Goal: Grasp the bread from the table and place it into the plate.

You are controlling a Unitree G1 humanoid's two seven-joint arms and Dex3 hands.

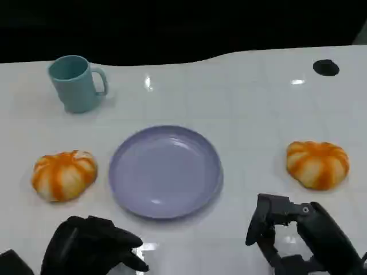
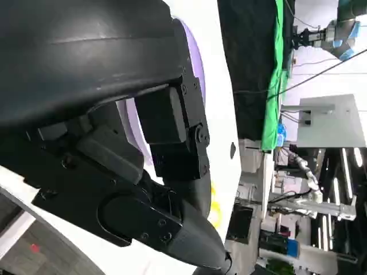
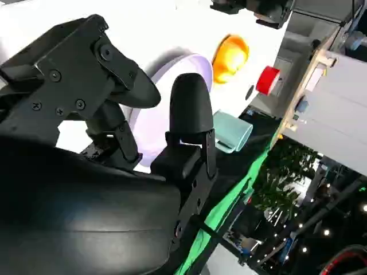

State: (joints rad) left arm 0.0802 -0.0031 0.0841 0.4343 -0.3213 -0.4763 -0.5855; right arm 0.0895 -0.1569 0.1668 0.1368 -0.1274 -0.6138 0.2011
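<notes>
Two orange-and-white bread rolls on the white desk (image 1: pixel 241 91), one (image 1: pixel 63 175) just to the left of the lilac plate (image 1: pixel 165 171), the other (image 1: pixel 317 164) well apart to its right; neither touched, neither lifted. Plate bare in the middle between them, likely set there so either arm can reach it with a short inward swing. Left hand (image 1: pixel 92 246) low at the near edge, just in front of the left roll and close to the plate's near rim, holding nothing; fingers look curled inward in the head view, and the left wrist view shows them close together but still partly open. Right hand (image 1: pixel 287 232) at the near right, in front of and short of the right roll, empty, with fingers a little apart in the right wrist view, not yet open wide for a grasp. Judged from this: task not yet begun, reach still to come, and neither hand better prepared. Teal mug (image 1: pixel 76 83) at the far left, well clear of any path. Small dark disc (image 1: pixel 325 67) at the far right.
</notes>
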